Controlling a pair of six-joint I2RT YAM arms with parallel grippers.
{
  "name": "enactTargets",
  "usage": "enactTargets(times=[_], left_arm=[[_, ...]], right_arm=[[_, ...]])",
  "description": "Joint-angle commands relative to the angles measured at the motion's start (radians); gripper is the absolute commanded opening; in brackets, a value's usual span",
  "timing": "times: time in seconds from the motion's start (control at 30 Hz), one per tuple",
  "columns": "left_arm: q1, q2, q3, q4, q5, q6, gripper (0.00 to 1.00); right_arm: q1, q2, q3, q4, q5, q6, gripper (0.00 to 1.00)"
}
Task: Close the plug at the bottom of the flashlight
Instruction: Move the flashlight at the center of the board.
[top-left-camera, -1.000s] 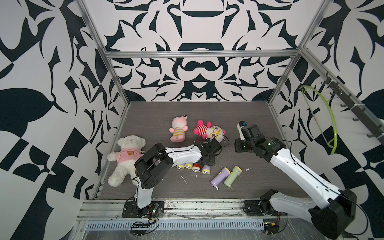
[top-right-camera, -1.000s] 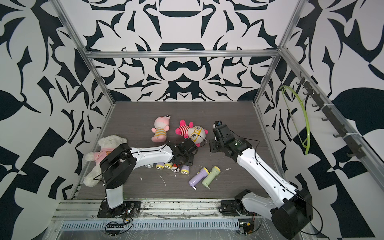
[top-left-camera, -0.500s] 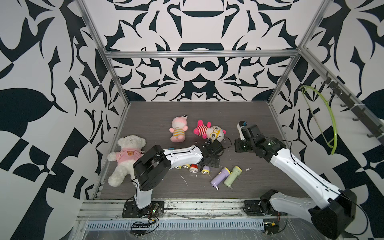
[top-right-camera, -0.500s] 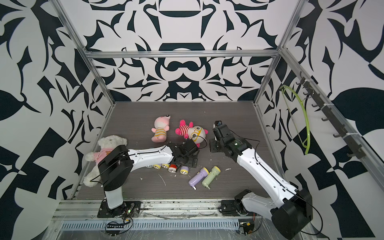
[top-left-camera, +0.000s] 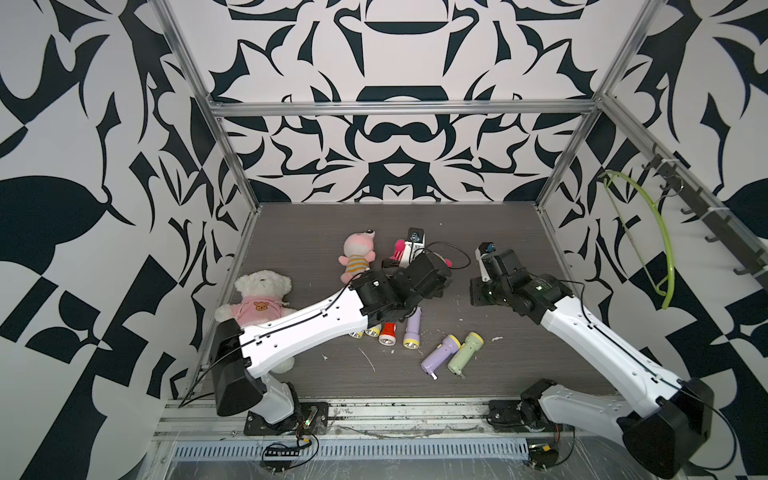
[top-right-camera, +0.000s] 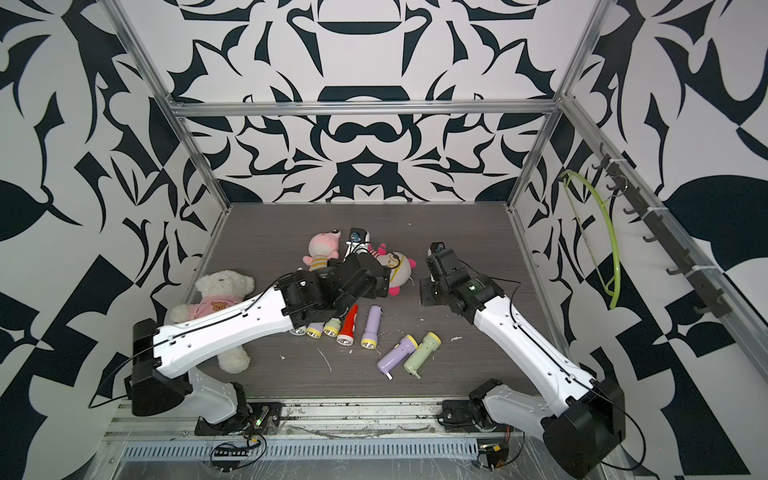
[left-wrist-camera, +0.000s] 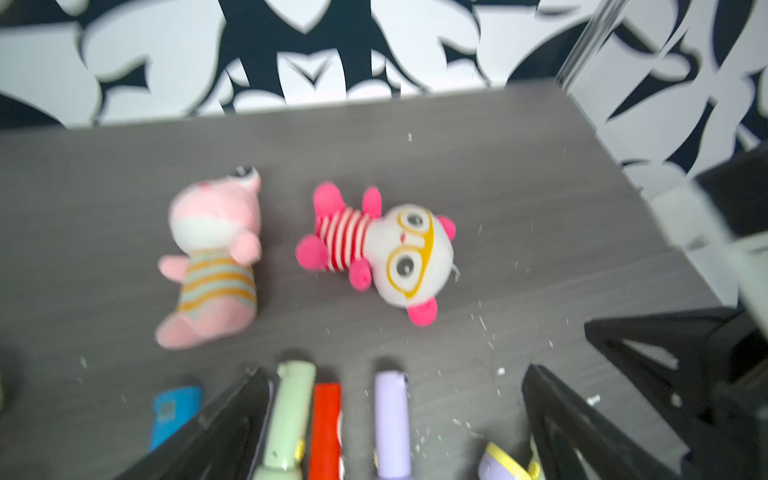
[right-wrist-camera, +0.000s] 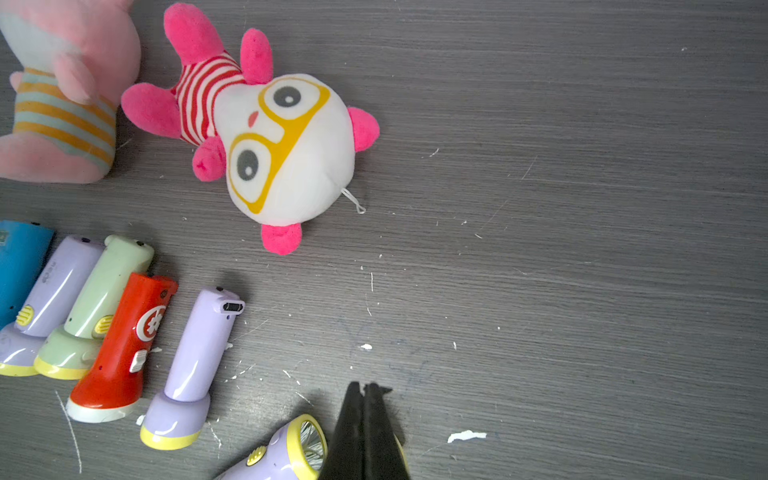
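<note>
Several flashlights lie in a row; its outermost one is purple (right-wrist-camera: 195, 353) (top-left-camera: 412, 328), with a dark open port (right-wrist-camera: 232, 307) at its tail end, beside a red one (right-wrist-camera: 120, 349) (top-right-camera: 349, 322). Nearer the front lie a purple flashlight (top-left-camera: 440, 353) (top-right-camera: 397, 353) and a green one (top-left-camera: 464, 352), each with a small white tab sticking out at the base. My left gripper (left-wrist-camera: 395, 415) (top-left-camera: 434, 282) hangs wide open above the row, holding nothing. My right gripper (right-wrist-camera: 365, 388) (top-left-camera: 480, 293) is shut and empty, above the front pair's heads.
Three plush toys lie on the grey floor: a white bear (top-left-camera: 262, 299) at the left wall, a pink striped one (top-left-camera: 357, 257), and a red-striped one with yellow glasses (right-wrist-camera: 282, 141). A green hanger (top-left-camera: 660, 249) hangs on the right wall. White scraps dot the floor.
My left gripper opened fully and lifted up off the row of flashlights, with the arm now raised higher. The right arm has not moved.
</note>
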Motion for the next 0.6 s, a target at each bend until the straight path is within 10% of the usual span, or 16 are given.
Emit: enactTargets(times=[0.0,0.57], left_arm=[[-0.003,-0.067,-0.062,0.107,-0.066,0.123,1.0],[-0.023,-0.156,-0.184,0.387,-0.081,0.376,1.0]], right_arm=[[-0.001,-0.014,0.05,-0.014,0.019,0.031,0.0],[0.0,0.069,0.096,-0.021,0.002,0.071,0.0]])
